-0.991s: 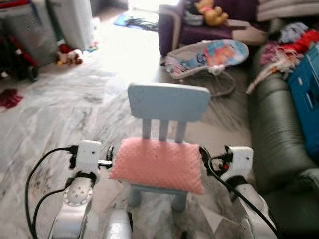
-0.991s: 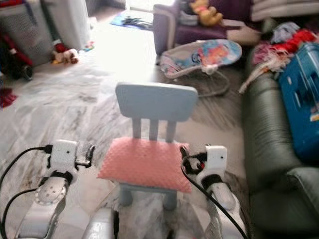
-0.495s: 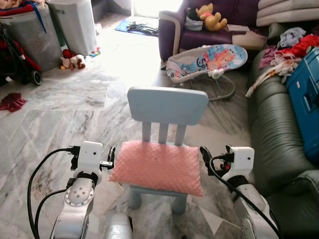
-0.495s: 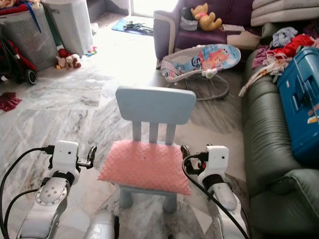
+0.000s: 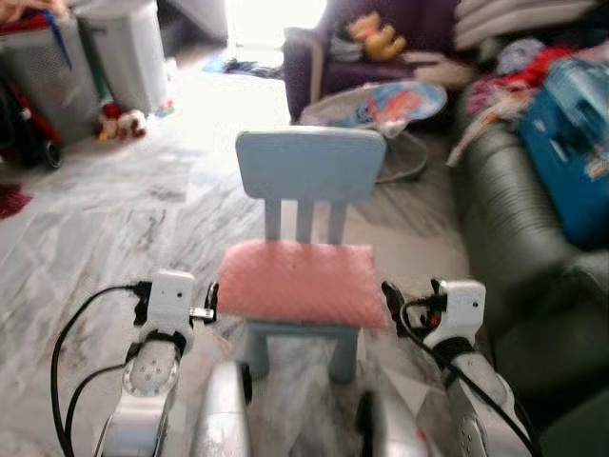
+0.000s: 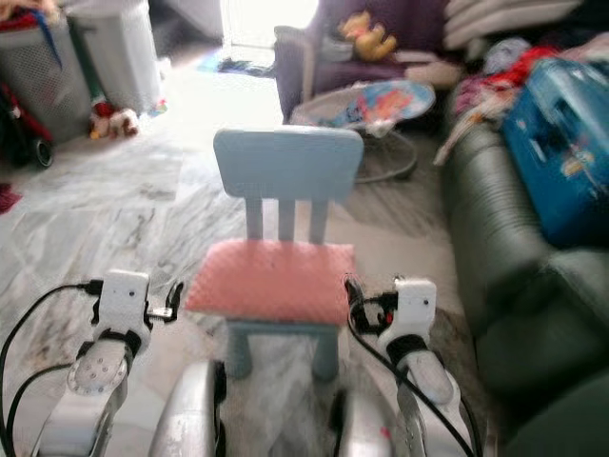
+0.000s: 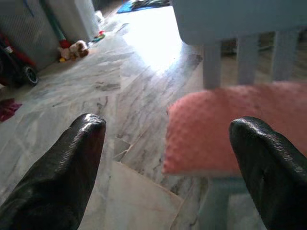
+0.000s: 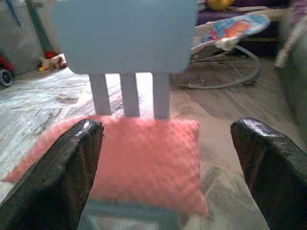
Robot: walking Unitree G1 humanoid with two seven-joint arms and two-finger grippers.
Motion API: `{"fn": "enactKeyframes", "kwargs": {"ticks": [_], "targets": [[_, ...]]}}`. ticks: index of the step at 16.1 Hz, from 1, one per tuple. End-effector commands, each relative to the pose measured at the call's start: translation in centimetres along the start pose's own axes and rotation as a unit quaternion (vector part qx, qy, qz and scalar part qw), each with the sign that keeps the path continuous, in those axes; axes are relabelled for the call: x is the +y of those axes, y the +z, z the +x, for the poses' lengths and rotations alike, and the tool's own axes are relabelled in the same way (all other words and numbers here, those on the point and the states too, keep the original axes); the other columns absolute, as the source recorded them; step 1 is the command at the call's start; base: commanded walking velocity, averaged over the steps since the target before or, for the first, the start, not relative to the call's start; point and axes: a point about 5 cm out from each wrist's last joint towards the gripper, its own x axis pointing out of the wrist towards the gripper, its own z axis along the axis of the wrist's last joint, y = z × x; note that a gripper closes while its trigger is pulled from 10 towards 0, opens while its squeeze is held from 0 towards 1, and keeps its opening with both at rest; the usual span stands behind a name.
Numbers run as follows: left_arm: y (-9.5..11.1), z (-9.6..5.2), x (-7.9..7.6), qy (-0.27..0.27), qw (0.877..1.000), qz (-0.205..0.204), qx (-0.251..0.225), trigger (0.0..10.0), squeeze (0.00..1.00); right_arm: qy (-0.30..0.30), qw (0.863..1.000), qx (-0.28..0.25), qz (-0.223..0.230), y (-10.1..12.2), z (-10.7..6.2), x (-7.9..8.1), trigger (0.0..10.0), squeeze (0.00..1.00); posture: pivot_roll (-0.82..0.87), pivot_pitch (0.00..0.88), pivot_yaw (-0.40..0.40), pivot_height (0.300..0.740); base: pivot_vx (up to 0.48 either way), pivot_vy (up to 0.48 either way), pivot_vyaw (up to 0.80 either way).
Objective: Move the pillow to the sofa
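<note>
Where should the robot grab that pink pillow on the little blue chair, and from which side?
Judging by its pose, take the pink pillow by its two short side edges, one gripper per side. It lies flat on the blue chair, overhanging the seat. The left gripper and right gripper already flank it, jaws open; the backrest blocks the far edge.

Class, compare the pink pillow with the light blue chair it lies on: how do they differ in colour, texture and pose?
The pillow is pink; the chair is light blue. The pillow's surface is bumpy and looks soft; the chair's is smooth and looks hard. The pillow lies flat on the seat; the chair stands upright on the floor. Both sit between the open left gripper and right gripper.
</note>
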Motion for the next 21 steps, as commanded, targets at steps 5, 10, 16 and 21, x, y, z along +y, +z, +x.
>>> {"fn": "enactKeyframes", "kwargs": {"ticks": [5,10,16,21], "targets": [[0.59,0.13,0.09,0.003,1.000,0.005,-0.013,10.0,0.00,0.001,1.000,-0.003,0.003,0.22,0.12,-0.22,10.0,0.00,0.02,0.000,-0.031,0.568,0.000,0.000,0.00],[0.71,0.22,0.30,0.010,1.000,0.006,-0.016,10.0,0.00,0.009,1.000,-0.009,0.002,0.83,0.60,-0.04,10.0,0.00,0.02,0.000,-0.030,0.568,0.000,0.000,0.00],[0.66,0.25,0.30,0.011,1.000,-0.001,-0.016,10.0,0.00,0.019,1.000,-0.011,-0.001,0.90,0.78,0.17,10.0,0.00,0.02,0.000,-0.030,0.568,0.163,0.000,0.00],[0.66,0.29,0.27,0.008,1.000,-0.003,-0.016,10.0,0.00,0.027,1.000,-0.013,-0.005,0.94,0.79,0.46,10.0,0.00,0.02,0.000,-0.025,0.568,0.373,0.000,0.00]]}}
